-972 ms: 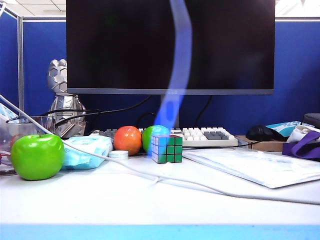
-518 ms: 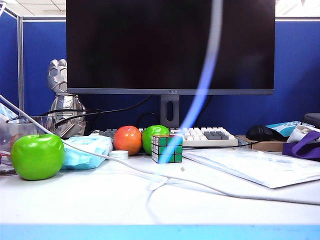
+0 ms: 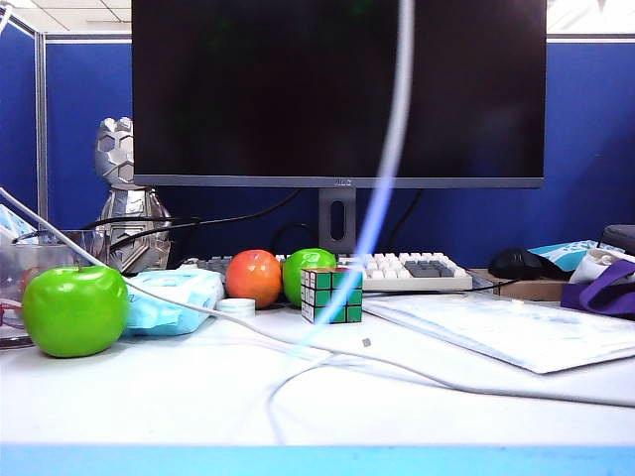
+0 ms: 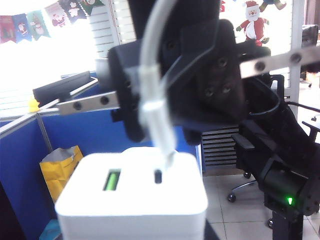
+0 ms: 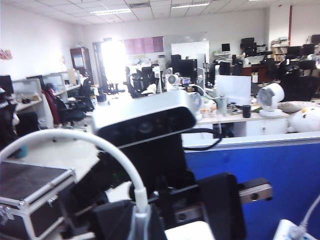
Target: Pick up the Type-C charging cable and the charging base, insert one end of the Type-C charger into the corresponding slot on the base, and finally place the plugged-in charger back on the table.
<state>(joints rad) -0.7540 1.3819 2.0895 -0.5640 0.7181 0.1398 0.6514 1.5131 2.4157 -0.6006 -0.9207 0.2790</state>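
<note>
The left end effector, seen from the right wrist view, is clamped on the small white rounded plastic charging base, its black fingers on either flank of the block. The block is held in the air off the flat white worktop, port face towards the other arm. That face carries a green-lit port and a dark oval slot. The base looks light, rigid and smooth, so I judge it could slide or twist between the pads under a push. A hold across its broad flat sides, clear of the ports, suits it best. The right end effector has its black fingers together on the white plug of the long, glossy white Type-C charging cable. The plug tip is at the base's face just beside the oval slot, and I cannot tell whether it has entered. In the exterior view neither end effector shows. There the cable comes in at twelve o'clock, hangs blurred in front of the black monitor and trails onto the worktop towards six o'clock, in front of the green-faced puzzle cube. The cable is limp and light, with no stiffness to steer by, so the hold belongs on the hard plug shell close behind the tip. The metal tip is slim and would likely bend or scrape if pressed in off line.
</note>
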